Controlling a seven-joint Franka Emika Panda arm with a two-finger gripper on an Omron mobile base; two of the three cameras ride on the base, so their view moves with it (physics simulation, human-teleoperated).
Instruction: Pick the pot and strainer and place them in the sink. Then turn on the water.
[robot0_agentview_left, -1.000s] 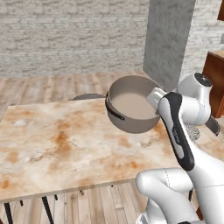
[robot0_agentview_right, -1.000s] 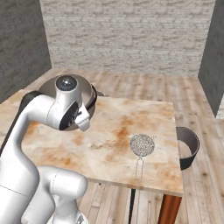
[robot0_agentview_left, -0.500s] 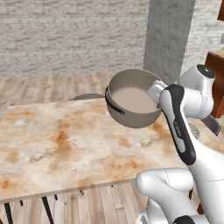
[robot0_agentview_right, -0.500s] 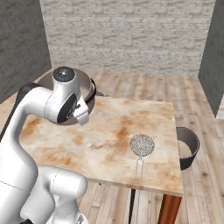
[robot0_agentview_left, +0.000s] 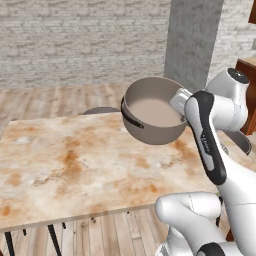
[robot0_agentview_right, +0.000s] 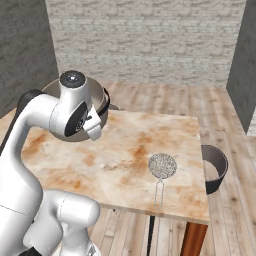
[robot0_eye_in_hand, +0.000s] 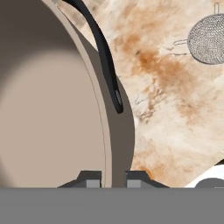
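My gripper (robot0_eye_in_hand: 113, 179) is shut on the rim of the grey-taupe pot (robot0_agentview_left: 152, 117), one finger inside the wall and one outside. The pot hangs tilted above the far right part of the marble table (robot0_agentview_left: 75, 160), its black side handle (robot0_eye_in_hand: 105, 57) running along the rim. In the right base view the pot (robot0_agentview_right: 97, 97) is mostly hidden behind my arm. The silver mesh strainer (robot0_agentview_right: 162, 165) lies flat on the table near its front right corner, with its wire handle pointing to the front edge. The strainer (robot0_eye_in_hand: 208, 39) also shows below my hand. The sink and tap are out of view.
A dark round seat (robot0_agentview_right: 215, 167) stands just off the table's right side. Another dark rounded chair back (robot0_agentview_left: 100, 110) shows behind the far edge. A grey pillar (robot0_agentview_left: 192, 40) rises behind the table, with wooden floor all around.
The pot has risen a little off the table in my gripper and kept about the same tilt. My arm's elbow has lifted with it. The strainer has not moved.
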